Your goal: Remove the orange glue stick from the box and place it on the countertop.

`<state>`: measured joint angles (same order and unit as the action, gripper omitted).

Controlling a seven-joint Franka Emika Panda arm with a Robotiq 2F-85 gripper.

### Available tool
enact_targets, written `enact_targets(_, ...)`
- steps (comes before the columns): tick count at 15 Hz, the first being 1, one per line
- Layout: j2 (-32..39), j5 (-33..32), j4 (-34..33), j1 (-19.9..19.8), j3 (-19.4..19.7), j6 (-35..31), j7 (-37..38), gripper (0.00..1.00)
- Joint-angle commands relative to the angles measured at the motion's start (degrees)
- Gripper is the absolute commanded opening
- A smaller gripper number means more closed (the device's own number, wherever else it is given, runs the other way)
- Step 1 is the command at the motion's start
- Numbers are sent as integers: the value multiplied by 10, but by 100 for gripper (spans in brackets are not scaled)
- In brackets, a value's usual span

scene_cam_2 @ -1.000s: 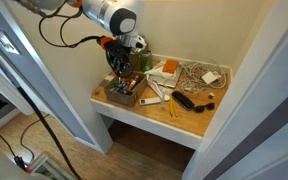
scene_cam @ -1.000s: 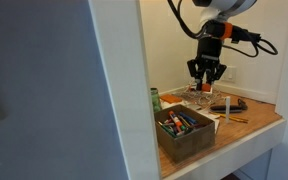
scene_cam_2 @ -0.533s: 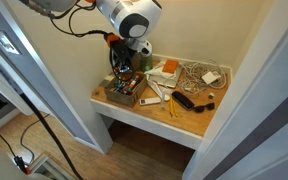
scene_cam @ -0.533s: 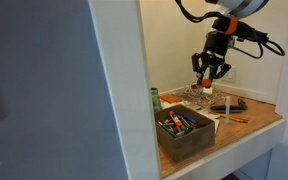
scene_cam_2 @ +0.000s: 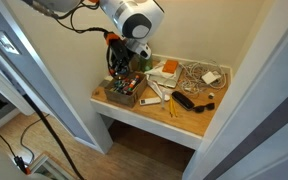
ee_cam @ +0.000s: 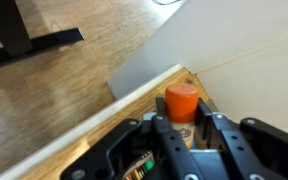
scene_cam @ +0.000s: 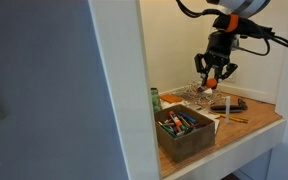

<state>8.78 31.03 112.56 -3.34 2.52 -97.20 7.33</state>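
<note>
the small whitish glue stick with the orange-red end (ee_cam: 181,99) is gripped between the two dark fingers (ee_cam: 222,132), which are closed on its sides. in the wrist view its long axis is seen to run across the fingers, with the orange end protruding from between the fingertips. in an exterior view the same end is seen as a small orange patch (scene_cam: 213,85) below the fingertips, so the stick is held roughly level, orange end towards that camera. it is held in the air, touching neither the small dark-brown open-topped box of coloured markers and pens (scene_cam: 188,140) nor the surface; the box is seen below it in an exterior view (scene_cam_2: 118,98).

the box is set near the front corner of the light orange-tan wooden bench (scene_cam: 256,122), which is finished with a white front edge and built into a white-walled alcove. a green bottle (scene_cam: 155,100) is stood just behind the box by the side wall. pens, a black object (scene_cam_2: 192,100) and a tangle of pale cord (scene_cam_2: 196,72) are spread over the rest of the slab. a wooden plank floor (scene_cam_2: 44,140) is seen below the bench, and a grey panel (scene_cam: 44,90) fills the near side of an exterior view.
</note>
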Motion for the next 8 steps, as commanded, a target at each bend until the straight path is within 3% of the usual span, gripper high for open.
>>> enact_targets(1,29,29,-51,-27,19,114,45,8)
enact_targets(8,98,92,-99,-94,76,244,95,8)
